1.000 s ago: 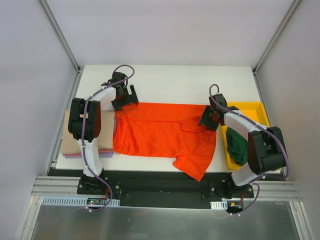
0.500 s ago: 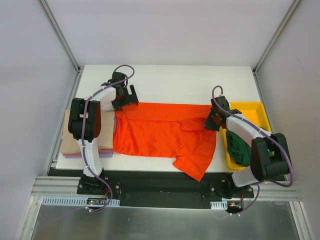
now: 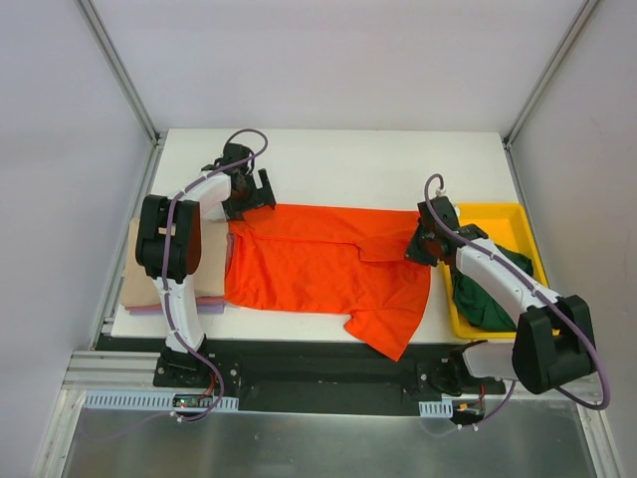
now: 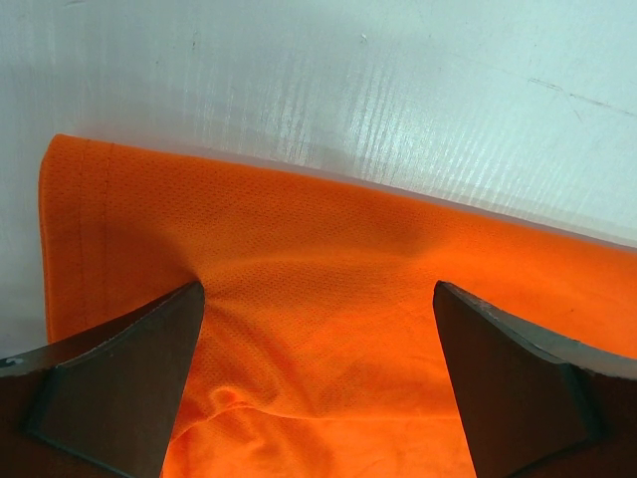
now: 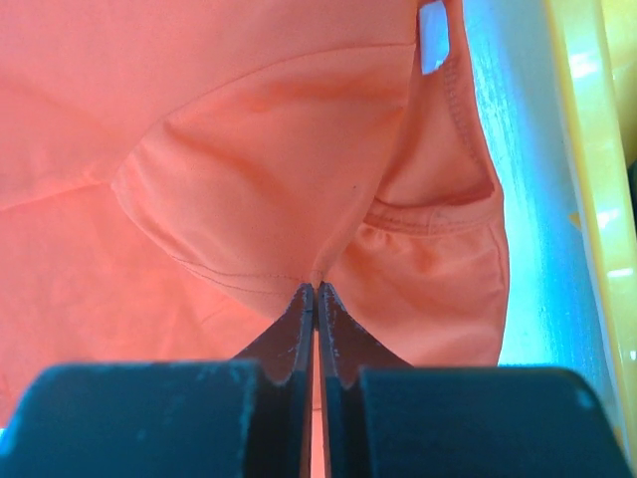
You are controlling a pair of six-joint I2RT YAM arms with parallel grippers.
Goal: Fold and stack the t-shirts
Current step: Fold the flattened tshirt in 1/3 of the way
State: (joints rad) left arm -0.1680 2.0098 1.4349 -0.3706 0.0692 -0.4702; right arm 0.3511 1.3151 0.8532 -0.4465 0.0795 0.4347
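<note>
A bright orange-red t-shirt (image 3: 328, 264) lies spread across the middle of the table, one sleeve hanging over the near edge. My right gripper (image 3: 423, 244) is at its right side, shut on a small pinch of the cloth (image 5: 317, 284) beside the collar. My left gripper (image 3: 249, 194) sits over the shirt's far left corner (image 4: 328, 329), open, one finger (image 4: 109, 388) on each side and nothing between them. A dark green t-shirt (image 3: 483, 294) lies crumpled in the yellow tray. Folded t-shirts, tan (image 3: 134, 269) on top and lavender (image 3: 209, 307) below, are stacked at the left edge.
The yellow tray (image 3: 498, 212) stands at the table's right edge, close behind my right gripper; its rim (image 5: 587, 179) shows in the right wrist view. A white label (image 5: 433, 35) sits inside the collar. White table (image 3: 348, 164) shows beyond the shirt.
My right gripper has shut on the orange-red shirt's cloth, and that arm's elbow has swung out to the right. The left arm has not moved.
</note>
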